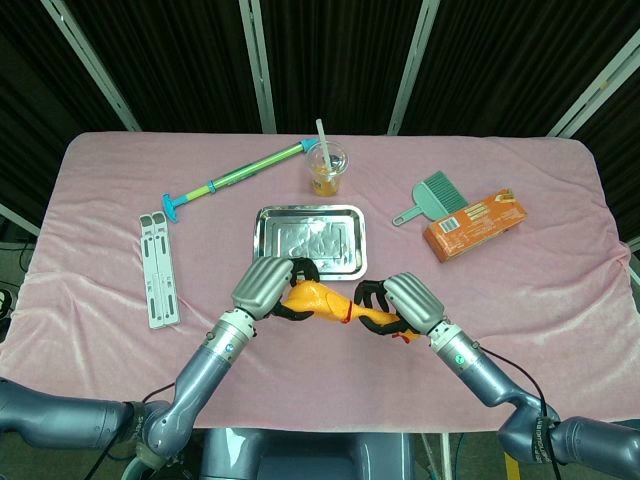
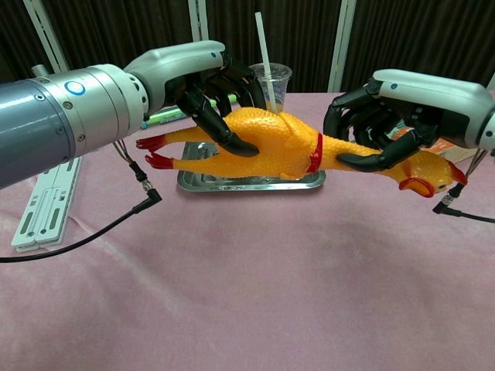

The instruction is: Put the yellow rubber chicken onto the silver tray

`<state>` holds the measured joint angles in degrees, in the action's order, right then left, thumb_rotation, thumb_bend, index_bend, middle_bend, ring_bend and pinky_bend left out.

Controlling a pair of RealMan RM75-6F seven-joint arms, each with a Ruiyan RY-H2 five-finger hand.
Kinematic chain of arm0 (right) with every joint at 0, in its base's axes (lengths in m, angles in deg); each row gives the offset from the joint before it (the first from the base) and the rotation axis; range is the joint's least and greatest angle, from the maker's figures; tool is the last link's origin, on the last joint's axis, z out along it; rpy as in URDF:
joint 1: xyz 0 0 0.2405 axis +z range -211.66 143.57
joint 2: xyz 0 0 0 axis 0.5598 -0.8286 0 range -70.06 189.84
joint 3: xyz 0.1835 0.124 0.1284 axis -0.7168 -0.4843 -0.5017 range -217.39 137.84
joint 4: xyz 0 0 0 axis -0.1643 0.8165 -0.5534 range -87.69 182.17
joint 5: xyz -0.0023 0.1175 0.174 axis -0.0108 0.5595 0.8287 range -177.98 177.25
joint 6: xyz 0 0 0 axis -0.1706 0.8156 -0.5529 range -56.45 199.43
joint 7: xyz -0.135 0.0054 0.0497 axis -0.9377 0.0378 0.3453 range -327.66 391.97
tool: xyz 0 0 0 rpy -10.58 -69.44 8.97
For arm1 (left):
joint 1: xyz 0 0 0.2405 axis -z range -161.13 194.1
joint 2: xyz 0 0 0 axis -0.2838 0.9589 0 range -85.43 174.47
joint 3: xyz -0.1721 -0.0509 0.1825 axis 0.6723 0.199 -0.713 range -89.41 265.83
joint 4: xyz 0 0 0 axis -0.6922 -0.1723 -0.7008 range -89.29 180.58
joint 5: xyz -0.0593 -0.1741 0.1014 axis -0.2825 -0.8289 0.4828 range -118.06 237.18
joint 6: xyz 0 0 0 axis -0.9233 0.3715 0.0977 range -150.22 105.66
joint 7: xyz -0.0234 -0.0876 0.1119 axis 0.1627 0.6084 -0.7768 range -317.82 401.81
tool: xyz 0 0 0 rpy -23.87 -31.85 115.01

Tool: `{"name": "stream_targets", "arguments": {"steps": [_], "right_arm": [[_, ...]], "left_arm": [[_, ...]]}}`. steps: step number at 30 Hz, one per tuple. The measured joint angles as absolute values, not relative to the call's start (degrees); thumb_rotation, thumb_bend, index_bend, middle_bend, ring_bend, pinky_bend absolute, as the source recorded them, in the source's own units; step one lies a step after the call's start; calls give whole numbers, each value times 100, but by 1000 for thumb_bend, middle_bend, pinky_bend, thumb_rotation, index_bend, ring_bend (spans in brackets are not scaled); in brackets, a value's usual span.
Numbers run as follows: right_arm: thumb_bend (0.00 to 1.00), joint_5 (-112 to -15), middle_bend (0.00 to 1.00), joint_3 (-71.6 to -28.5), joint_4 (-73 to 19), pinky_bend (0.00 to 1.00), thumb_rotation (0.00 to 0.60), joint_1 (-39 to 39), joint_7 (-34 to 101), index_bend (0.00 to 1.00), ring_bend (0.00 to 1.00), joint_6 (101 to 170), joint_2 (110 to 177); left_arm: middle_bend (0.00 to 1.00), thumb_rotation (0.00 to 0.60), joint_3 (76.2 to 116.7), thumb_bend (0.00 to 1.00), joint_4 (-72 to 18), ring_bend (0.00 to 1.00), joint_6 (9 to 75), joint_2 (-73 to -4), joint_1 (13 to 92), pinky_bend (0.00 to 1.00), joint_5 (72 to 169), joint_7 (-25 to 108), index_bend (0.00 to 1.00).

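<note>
Just short of the silver tray's (image 1: pixel 309 241) near rim, yellow rubber chicken (image 2: pixel 294 147) aloft, clasped by left hand (image 2: pixel 203 81) and right hand (image 2: pixel 390 108)

rubber chicken (image 2: pixel 271 143) — yellow, red feet and red neck band, orange beak; lies lengthwise, feet to the left, head to the right; held off the table just near of the tray | tray (image 1: pixel 309 241) — silver, rectangular, shallow, crinkled shiny floor; flat on pink cloth, table centre; nothing in it
</note>
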<state>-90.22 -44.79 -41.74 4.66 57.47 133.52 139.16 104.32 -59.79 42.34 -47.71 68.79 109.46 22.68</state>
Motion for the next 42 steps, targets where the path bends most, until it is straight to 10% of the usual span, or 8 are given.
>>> {"name": "stream_targets", "arguments": {"steps": [6,13,42], "right_arm": [[618,-9025,703,-4473,-4157,875,600,457,5763,916,712,13366,13906],[618,-9028,704,-4431,-4091,875,600,413,5778,916,712,13394,13881],[620,-8674,703,-4677,-3014,875,600,648,6315,916,712,12972,14213]], "left_arm": [[521,600,10398,109,-6137,433,4090,-4595,6842,484,10880,2283,286],[172,600,10353,9,-6381,55,3993,-4329,6785,194,10803,2244,11],[117,600,9810,9,-7008,16,5284,-3522,5728,167,12485,2556,30]]}}
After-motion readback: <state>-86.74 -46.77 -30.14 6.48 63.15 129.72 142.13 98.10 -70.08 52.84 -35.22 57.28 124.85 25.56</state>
